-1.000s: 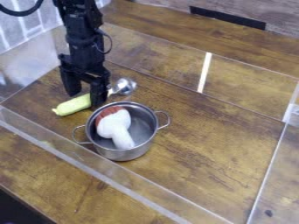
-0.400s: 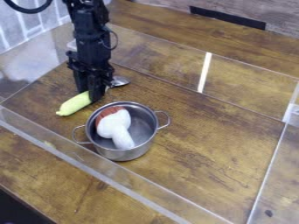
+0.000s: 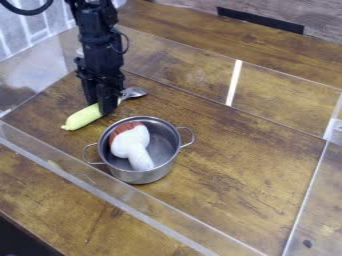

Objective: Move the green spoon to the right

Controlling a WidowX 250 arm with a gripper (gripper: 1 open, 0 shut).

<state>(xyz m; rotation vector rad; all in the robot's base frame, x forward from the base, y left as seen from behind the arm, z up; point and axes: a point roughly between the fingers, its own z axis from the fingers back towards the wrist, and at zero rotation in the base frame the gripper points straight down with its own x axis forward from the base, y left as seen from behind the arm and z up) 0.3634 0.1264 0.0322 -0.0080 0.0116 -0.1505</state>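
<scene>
My black gripper (image 3: 106,101) is pinched on the yellow-green plastic-handled spoon with a silver bowl (image 3: 88,115), lying on the wooden tabletop (image 3: 241,170) just left of the steel pot (image 3: 144,150). Carrying it right too low risks clipping that pot.

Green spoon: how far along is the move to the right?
Done: the tool is down and shut on the yellow-green plastic-handled spoon, mid-length. In hand: the grasp only; the spoon lies on the wooden table, left of the steel pot. Left: lift, carry right, release.
</scene>
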